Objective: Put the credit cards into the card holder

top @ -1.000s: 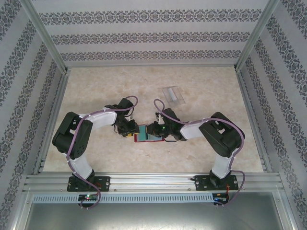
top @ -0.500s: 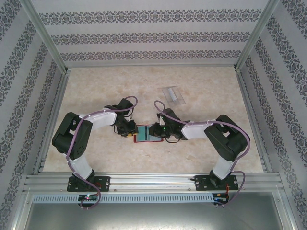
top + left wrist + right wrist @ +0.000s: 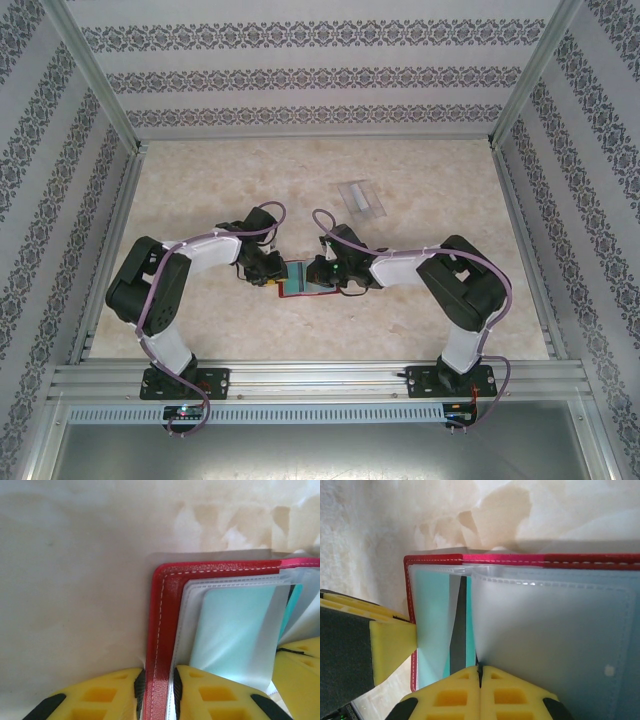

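Both arms meet mid-table [image 3: 200, 180] over the red wallet [image 3: 305, 292], which lies open and flat w/ a teal credit card [image 3: 298, 274] showing inside. L side: left gripper [image 3: 268, 275] is clamped on the red wallet's cover. In the left wrist view the stitched red edge [image 3: 165, 610] runs straight down between the two yellow fingers [image 3: 220, 697], one each side and pressed to it. The credit card [image 3: 235, 630] sits just right of that grip, inside a cloudy plastic sleeve [image 3: 192, 600], near the fingers but not between them. R side: right gripper [image 3: 318, 275] is at the wallet's other half, w/ its jaws fully together. In the right wrist view the fingertips [image 3: 480, 680] meet at a seam right where two sleeve [image 3: 550, 630] edges and a thin dark strip come down. Can't tell if anything is pinched there. Teal credit card [image 3: 432, 620] lies just left of that seam, under the sleeve. Clear plastic tray stands well apart, farther back on the table, beyond the right gripper.
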